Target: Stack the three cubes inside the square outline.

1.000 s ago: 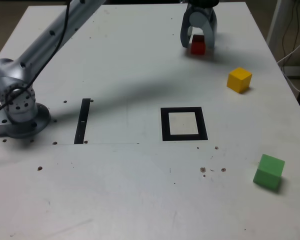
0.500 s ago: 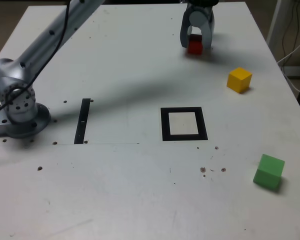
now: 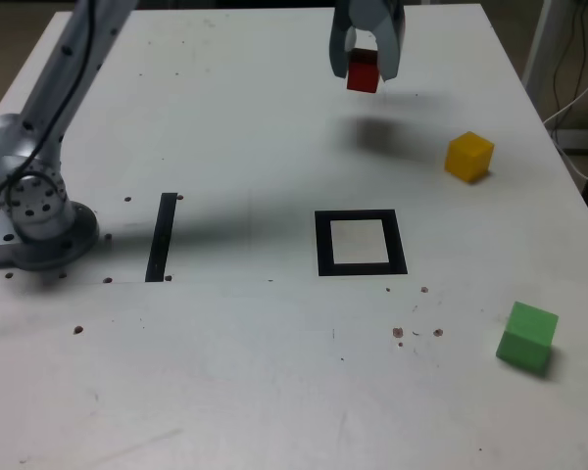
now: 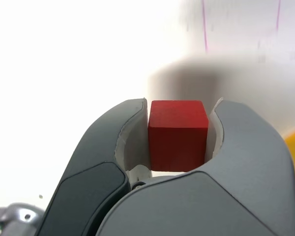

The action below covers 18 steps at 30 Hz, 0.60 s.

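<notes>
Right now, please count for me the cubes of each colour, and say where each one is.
Red cube: 1, held between the fingers, above the table
Yellow cube: 1, on the table, beyond the outline toward the exterior view's right
Green cube: 1, on the table, nearest the camera
Total: 3

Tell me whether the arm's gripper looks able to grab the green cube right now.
Probably not: the gripper is closed on the red cube, though nothing stands around the green cube.
</notes>
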Tool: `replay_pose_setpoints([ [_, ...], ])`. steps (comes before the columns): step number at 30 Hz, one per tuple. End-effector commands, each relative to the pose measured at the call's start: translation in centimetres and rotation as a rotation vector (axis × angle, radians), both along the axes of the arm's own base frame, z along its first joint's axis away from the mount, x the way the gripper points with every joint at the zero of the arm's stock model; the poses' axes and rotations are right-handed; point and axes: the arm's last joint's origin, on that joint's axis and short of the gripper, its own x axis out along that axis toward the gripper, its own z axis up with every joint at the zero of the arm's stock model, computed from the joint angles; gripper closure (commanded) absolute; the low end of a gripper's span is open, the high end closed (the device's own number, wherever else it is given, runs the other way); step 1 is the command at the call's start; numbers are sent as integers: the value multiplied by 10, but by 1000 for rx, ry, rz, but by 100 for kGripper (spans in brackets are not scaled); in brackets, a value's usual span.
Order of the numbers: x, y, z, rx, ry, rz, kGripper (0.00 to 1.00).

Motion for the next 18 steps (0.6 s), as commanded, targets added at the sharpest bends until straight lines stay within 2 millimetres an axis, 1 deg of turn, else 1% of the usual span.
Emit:
replay_pose_setpoints([
  [1, -9, -18, 11, 4, -7, 8, 70],
  [10, -41, -83, 27, -8, 0, 44, 70],
  [18, -55, -142, 30, -41, -16, 53, 70],
])
